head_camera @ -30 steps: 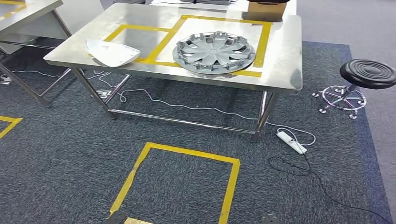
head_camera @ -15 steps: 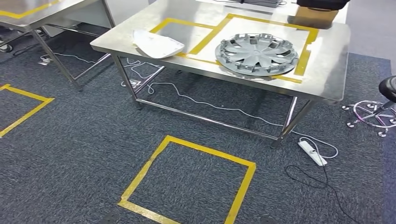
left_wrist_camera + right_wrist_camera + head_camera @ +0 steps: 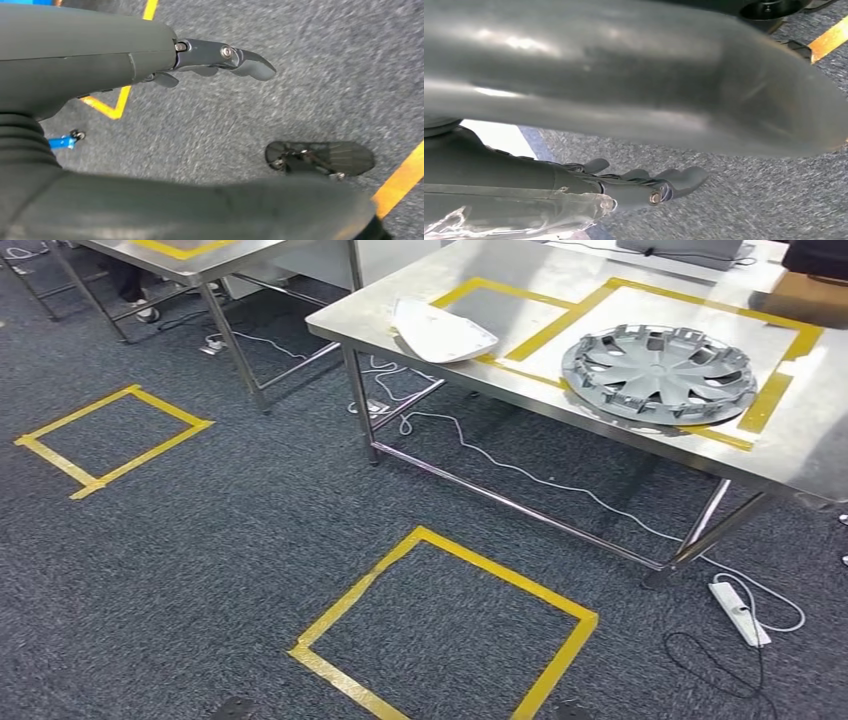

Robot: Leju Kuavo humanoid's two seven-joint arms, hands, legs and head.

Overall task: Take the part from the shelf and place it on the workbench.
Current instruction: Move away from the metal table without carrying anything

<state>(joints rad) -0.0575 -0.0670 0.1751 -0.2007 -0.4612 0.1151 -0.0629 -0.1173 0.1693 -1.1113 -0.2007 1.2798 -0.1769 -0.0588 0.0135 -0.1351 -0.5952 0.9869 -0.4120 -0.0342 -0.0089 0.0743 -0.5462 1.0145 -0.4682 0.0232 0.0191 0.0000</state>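
A taped yellow square (image 3: 112, 438) marks the dark carpet (image 3: 230, 530) at far left of the head view, with a second steel table (image 3: 190, 252) above it. Nearer the middle, a larger yellow floor square (image 3: 445, 635) lies in front of the steel workbench (image 3: 560, 390). On the workbench's left end rests a white curved part (image 3: 440, 332), overlapping the yellow tape outline (image 3: 540, 335); to its right, a grey wheel cover (image 3: 658, 373) sits inside the bigger taped rectangle. A white cable (image 3: 520, 475) trails under the bench to a power strip (image 3: 740, 612) on the carpet at right. A brown box (image 3: 812, 298) stands at the bench's far right corner. In the wrist views, the left hand (image 3: 210, 60) hangs over the carpet, fingers apart and holding nothing, and the right hand (image 3: 644, 182) likewise hangs with fingers loosely spread and nothing in them.
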